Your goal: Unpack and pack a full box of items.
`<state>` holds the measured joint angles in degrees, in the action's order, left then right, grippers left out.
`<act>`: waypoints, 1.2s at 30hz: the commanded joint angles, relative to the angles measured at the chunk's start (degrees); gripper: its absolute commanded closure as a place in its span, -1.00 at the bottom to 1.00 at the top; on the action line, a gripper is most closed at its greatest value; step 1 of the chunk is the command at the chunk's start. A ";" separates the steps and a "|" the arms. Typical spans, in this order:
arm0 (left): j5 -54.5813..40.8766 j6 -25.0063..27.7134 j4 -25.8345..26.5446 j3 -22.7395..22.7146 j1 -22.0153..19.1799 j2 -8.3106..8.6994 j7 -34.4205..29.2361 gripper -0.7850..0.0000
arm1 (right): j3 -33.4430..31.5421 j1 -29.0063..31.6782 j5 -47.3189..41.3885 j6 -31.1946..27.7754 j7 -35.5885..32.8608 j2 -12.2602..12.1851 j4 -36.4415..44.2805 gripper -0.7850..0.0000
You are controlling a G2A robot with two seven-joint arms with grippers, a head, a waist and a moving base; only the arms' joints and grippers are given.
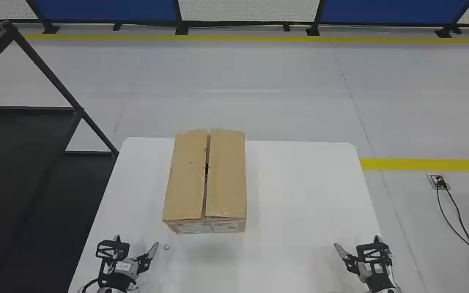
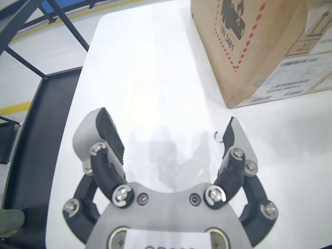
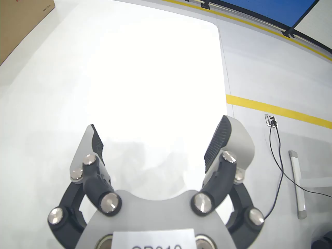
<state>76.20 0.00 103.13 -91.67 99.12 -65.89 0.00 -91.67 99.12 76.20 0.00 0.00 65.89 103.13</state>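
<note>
Left hand (image 2: 167, 120) and right hand (image 3: 158, 124), both spread apart and empty, over the counter (image 1: 308, 212); the closed box (image 1: 207, 179) stands ahead of and between them, nearer the left hand. Unpacking is best begun, by judgement, with each hand lifting one top flap (image 1: 227, 172) outward from the centre seam (image 1: 208, 172), so the box does not slide.

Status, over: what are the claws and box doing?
Left gripper open, empty. Right gripper open, empty. Brown cardboard box shut, untouched. Small metal ring near left gripper.
</note>
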 commanded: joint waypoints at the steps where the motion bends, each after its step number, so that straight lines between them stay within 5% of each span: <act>1: 0.00 0.00 0.00 0.00 0.00 0.00 0.00 -1.00 | 0.00 0.00 0.00 0.00 0.00 0.00 0.00 -1.00; 36: -2.96 4.49 1.20 -3.55 -3.74 0.01 2.72 -1.00 | 2.04 -0.67 -4.25 2.15 1.00 0.98 11.29 -1.00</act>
<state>73.24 4.50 104.34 -95.22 95.38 -65.87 2.71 -89.63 98.45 71.95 2.15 0.99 66.87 114.41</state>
